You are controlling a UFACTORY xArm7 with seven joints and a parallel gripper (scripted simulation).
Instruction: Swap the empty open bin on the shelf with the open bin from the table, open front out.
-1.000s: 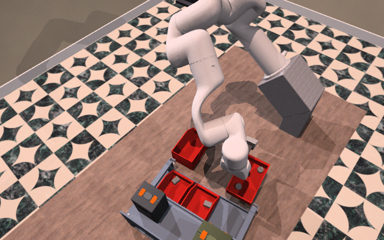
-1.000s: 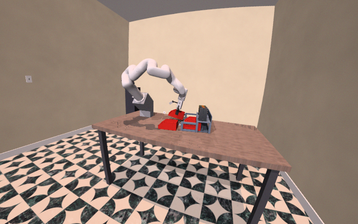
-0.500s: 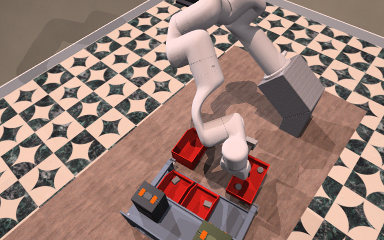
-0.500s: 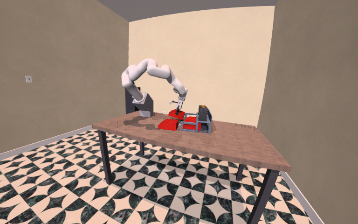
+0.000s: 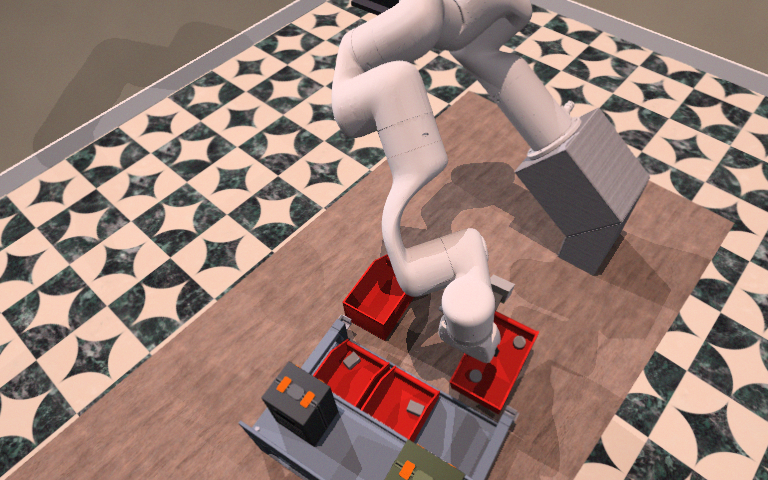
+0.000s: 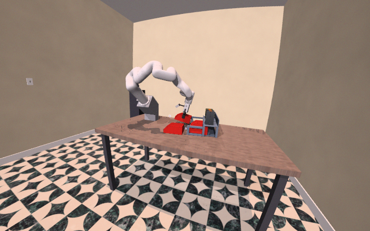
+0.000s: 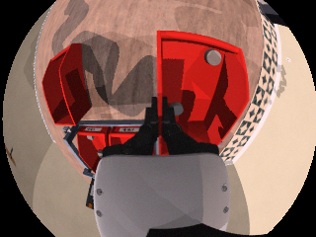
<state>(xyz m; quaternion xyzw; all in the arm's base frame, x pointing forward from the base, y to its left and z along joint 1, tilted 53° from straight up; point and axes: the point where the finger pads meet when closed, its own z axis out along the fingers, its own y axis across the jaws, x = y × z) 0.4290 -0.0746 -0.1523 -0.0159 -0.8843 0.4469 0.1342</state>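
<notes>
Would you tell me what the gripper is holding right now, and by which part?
The gripper is shut on the red bin with parts, pinching its thin long side wall at the rim.

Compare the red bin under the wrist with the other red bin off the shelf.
The empty bin holds nothing; the loaded bin carries small grey parts. The empty bin stands free on the table; the loaded bin has the jaws shut on one wall. In the exterior view the loaded bin looks tilted, the empty bin flat. Both are red and open-topped.
</notes>
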